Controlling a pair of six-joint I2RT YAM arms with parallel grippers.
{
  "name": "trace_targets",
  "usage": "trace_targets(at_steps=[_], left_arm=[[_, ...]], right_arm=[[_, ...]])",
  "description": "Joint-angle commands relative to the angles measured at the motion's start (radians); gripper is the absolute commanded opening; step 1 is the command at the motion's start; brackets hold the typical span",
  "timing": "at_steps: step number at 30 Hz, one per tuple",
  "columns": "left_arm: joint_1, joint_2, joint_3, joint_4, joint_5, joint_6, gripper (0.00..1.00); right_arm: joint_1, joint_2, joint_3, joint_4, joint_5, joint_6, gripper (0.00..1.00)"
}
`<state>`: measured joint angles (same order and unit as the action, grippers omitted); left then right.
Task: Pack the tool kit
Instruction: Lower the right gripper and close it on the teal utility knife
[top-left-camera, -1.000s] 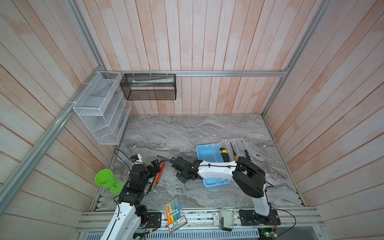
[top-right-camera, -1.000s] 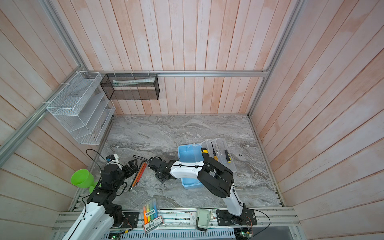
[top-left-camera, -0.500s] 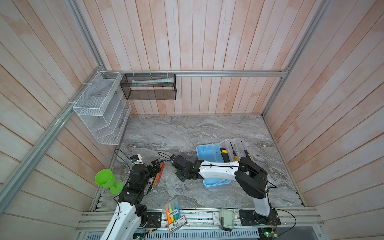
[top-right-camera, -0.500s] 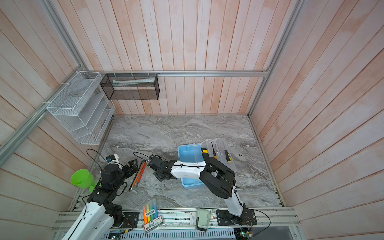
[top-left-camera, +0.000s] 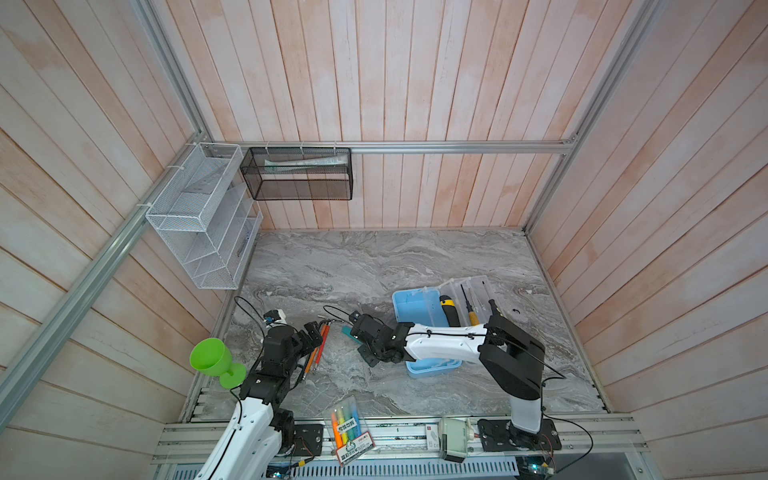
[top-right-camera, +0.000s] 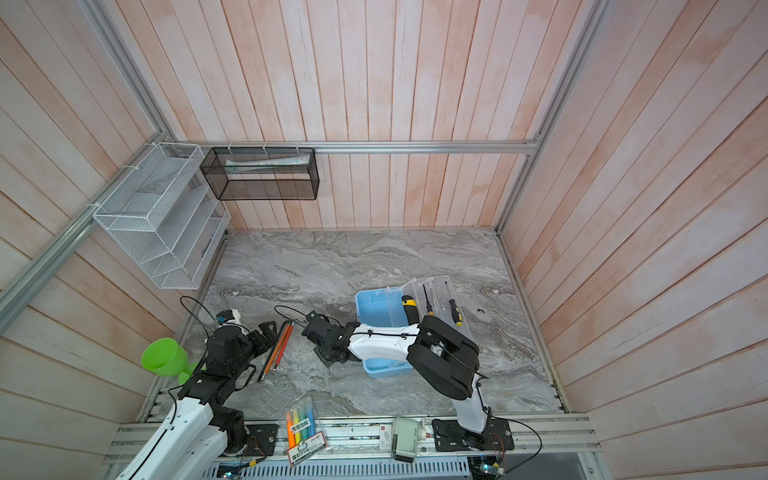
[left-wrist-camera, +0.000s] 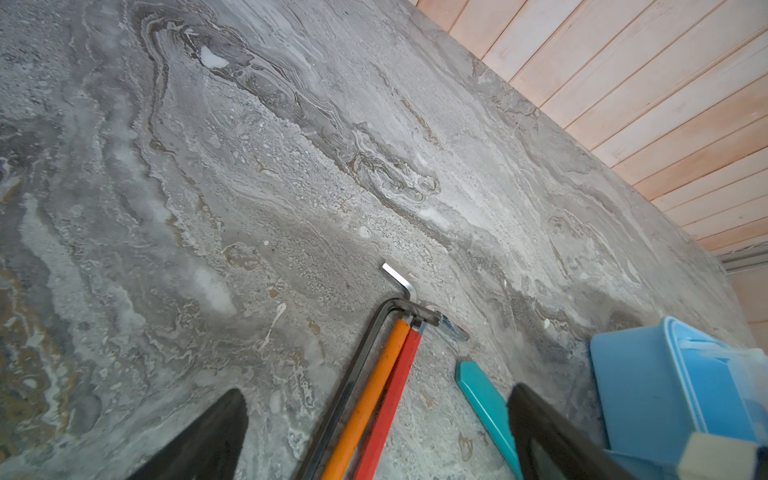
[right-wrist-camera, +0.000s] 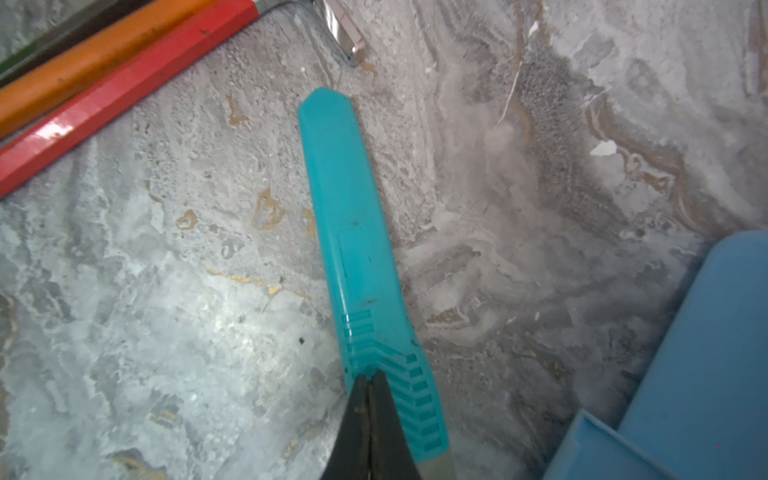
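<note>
Matt plastic teal tool (right-wrist-camera: 353, 232), glossy red hex key (right-wrist-camera: 124, 83), stone-look tabletop (right-wrist-camera: 166, 332)

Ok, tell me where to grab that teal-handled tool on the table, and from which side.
I'd grip the teal handle at its ribbed end, from straight above, jaws across the narrow width. It lies flat, both long edges free, hex keys and blue case clear of it. The right gripper, shut over that spot, must open first.

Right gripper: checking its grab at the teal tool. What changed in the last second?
The right gripper closed its fingers fully, meeting over the teal tool, not around it. The left gripper stayed open near the hex keys; the case did not move.
</note>
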<state>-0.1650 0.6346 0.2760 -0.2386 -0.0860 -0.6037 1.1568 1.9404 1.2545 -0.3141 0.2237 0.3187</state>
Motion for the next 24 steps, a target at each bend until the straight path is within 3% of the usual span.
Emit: trace_targets(at_steps=[1, 9, 11, 13, 16, 24], left_arm=[[-0.005, -0.009, -0.006, 0.014, -0.018, -0.005, 0.99], [-0.006, -0.039, -0.015, 0.008, -0.014, -0.004, 0.99], [-0.005, -0.039, -0.015, 0.010, -0.014, -0.004, 1.00], [-0.005, -0.039, -0.012, 0.008, -0.016, -0.005, 1.00], [-0.006, -0.044, -0.014, 0.007, -0.015, -0.005, 0.99], [-0.006, -0.076, -0.021, -0.001, -0.018, -0.007, 1.00]], right_arm=[[-0.006, -0.036, -0.008, 0.000, 0.012, 0.013, 0.00], [-0.012, -0.089, -0.018, -0.008, 0.024, 0.025, 0.00], [-0.018, -0.099, -0.022, 0.010, -0.032, 0.002, 0.01], [-0.020, -0.090, -0.011, -0.003, -0.075, -0.058, 0.26], [-0.022, -0.060, 0.014, -0.039, -0.093, -0.158, 0.48], [-0.043, 0.026, 0.042, -0.053, -0.101, -0.277, 0.57]])
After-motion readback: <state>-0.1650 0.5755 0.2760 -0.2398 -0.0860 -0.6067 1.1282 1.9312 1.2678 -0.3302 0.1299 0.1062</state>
